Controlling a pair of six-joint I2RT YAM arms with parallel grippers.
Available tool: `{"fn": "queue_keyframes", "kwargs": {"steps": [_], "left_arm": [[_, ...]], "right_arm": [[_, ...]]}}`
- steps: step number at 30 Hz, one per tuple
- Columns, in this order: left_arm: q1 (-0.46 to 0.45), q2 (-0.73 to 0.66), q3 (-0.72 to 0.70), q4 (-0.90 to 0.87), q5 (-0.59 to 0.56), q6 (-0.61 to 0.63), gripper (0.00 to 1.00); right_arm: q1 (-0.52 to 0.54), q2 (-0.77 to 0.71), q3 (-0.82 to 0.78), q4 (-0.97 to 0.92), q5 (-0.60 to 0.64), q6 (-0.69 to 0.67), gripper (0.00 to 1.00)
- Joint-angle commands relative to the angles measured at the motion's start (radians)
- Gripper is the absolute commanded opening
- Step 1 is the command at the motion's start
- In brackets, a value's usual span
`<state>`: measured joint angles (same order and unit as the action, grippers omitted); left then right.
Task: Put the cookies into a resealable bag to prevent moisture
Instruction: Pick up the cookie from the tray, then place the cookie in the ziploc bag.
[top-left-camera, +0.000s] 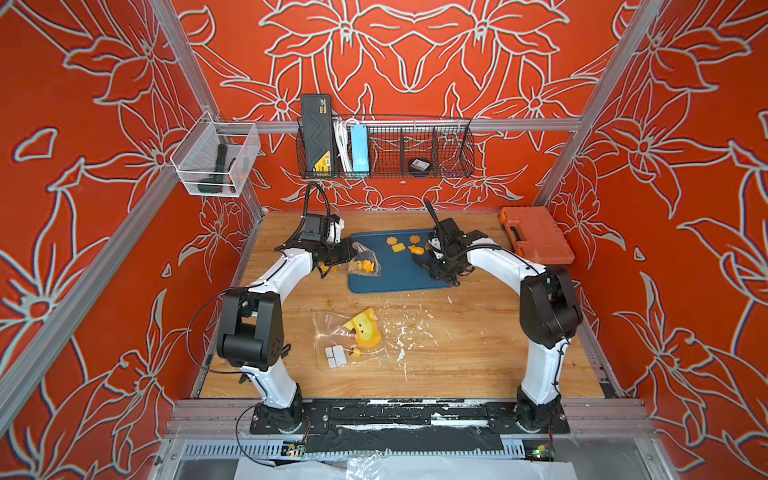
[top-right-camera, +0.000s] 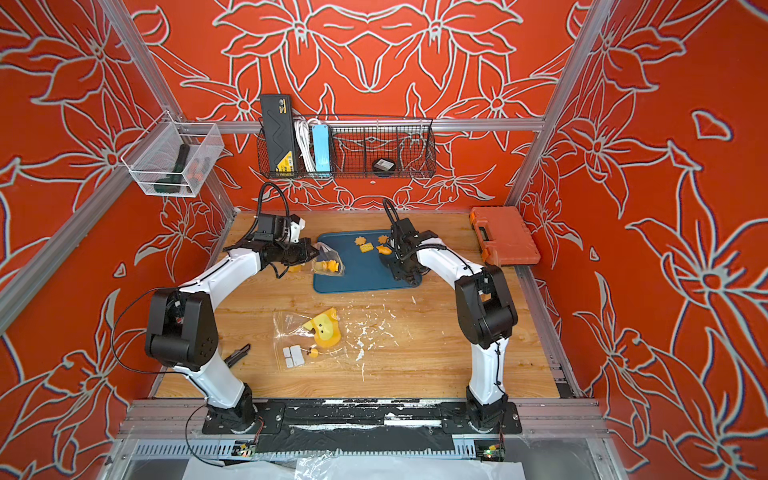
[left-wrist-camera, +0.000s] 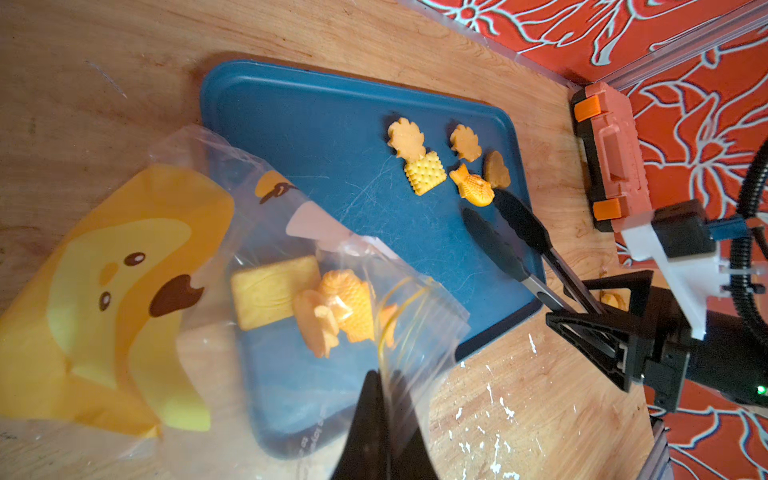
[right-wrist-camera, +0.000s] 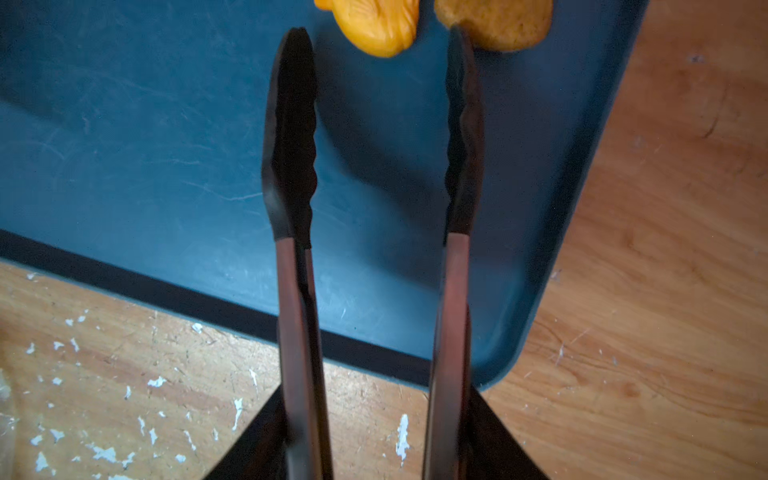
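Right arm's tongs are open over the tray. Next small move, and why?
Probably nudge the tongs forward until the tips straddle the fish cookie, then squeeze. The tips stand apart and empty, just short of it, one at the edge of the brown cookie. The left gripper holds the resealable bag by its mouth at the edge of the tray, seemingly ready to receive.

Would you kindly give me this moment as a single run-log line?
left gripper: shut on resealable bag | right gripper: holding tongs, tips apart by fish cookie | tray: five cookies
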<state>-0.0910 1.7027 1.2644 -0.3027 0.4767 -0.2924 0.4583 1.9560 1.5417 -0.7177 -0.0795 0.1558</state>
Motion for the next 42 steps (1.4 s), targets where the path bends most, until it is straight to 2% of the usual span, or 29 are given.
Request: {"fn": "queue_keyframes", "kwargs": {"steps": [1,5,10,15,19,24,28,36,42], "left_arm": [[0.007,-0.026,0.003,0.019,0.021,0.003,0.00],[0.008,-0.025,0.003,0.019,0.025,0.003,0.00],[0.010,-0.021,0.004,0.017,0.027,0.003,0.00],[0.010,-0.009,0.010,0.010,0.045,0.004,0.00],[0.010,-0.006,0.012,0.010,0.057,0.006,0.00],[0.010,0.001,0.013,0.010,0.080,0.006,0.00],[0.008,0.003,0.013,0.010,0.085,0.006,0.00],[0.008,0.011,0.016,0.009,0.092,0.006,0.00],[0.008,0.012,0.016,0.009,0.094,0.007,0.00]], "right_arm": [[-0.004,0.034,0.063,-0.015,-0.021,-0.028,0.57],[-0.003,0.070,0.107,-0.023,-0.026,-0.038,0.57],[-0.003,0.087,0.123,-0.040,-0.006,-0.041,0.47],[-0.003,0.000,0.032,-0.008,0.027,-0.029,0.41],[-0.002,-0.111,-0.064,0.018,0.046,-0.022,0.40],[0.023,-0.275,-0.193,0.076,-0.002,-0.055,0.39],[0.043,-0.369,-0.257,0.131,-0.132,-0.058,0.38],[0.124,-0.380,-0.245,0.203,-0.326,-0.047,0.37],[0.172,-0.301,-0.188,0.212,-0.365,-0.030,0.36]]}}
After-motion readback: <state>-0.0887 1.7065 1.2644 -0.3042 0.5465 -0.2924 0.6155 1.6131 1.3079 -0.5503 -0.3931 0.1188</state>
